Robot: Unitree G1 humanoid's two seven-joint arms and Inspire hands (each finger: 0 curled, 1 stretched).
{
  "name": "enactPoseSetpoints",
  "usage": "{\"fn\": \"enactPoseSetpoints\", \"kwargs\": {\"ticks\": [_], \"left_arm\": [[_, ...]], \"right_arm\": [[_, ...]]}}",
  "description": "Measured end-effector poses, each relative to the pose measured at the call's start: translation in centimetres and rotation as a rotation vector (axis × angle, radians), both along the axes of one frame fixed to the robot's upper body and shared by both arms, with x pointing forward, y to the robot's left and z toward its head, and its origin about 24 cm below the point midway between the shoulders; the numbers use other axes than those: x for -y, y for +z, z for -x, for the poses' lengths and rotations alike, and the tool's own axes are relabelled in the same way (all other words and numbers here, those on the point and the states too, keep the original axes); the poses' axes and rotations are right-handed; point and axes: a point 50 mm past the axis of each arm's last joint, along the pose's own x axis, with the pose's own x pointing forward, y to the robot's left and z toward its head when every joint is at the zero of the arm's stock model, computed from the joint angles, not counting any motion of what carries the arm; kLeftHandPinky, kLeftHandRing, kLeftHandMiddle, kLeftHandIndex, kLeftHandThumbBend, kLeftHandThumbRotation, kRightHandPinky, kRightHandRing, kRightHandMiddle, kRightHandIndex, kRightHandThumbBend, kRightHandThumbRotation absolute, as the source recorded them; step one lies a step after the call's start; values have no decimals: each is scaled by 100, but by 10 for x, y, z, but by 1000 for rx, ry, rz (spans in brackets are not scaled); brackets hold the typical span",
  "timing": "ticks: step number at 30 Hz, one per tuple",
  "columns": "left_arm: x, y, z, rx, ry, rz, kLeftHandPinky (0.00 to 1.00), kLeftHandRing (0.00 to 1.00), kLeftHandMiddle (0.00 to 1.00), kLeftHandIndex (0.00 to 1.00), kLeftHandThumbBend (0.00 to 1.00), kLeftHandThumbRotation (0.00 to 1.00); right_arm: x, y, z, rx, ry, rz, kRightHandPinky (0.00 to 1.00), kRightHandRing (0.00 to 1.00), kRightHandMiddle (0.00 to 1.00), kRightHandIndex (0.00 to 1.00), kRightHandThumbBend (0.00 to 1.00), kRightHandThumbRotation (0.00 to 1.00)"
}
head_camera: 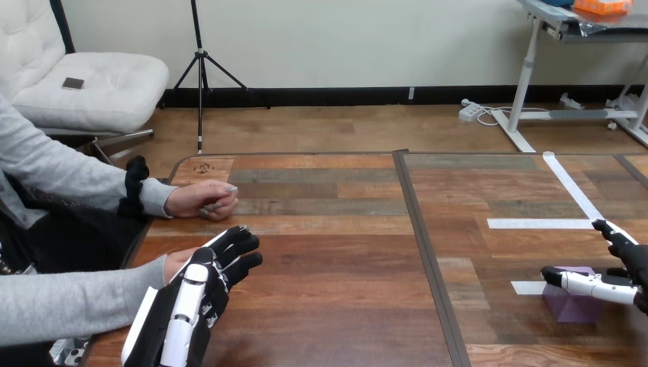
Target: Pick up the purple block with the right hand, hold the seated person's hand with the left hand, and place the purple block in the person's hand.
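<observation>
The purple block [571, 306] rests on the table near the right edge. My right hand [630, 271] comes in from the right edge, open; its thumb [584, 284] reaches across the top of the block, while a black finger [611, 233] stretches well beyond it. At the lower left, my left hand [195, 294] is open, back to the camera, fingers stretched out. The person's hand [176, 264] lies right beside and partly behind it, close or touching. I see no fingers curled round that hand.
The person's other hand [202, 200] rests as a loose fist on the table's far left. White tape strips [539, 223] mark the right half of the table. A dark seam [428, 260] runs down the table's middle.
</observation>
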Motion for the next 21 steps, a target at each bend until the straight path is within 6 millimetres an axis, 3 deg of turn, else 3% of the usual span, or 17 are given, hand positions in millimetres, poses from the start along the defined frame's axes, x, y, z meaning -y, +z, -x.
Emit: {"fn": "enactPoseSetpoints", "kwargs": {"ticks": [8, 21], "left_arm": [[-1, 0, 0, 3, 4, 8, 89, 81, 81, 78, 29, 99], [-1, 1, 0, 6, 5, 7, 89, 82, 81, 77, 29, 100]], "right_arm": [[0, 0, 0, -4, -1, -9, 87, 94, 96, 93, 100, 20], [-1, 1, -2, -17, 23, 32, 83, 89, 91, 90, 100, 13]]}}
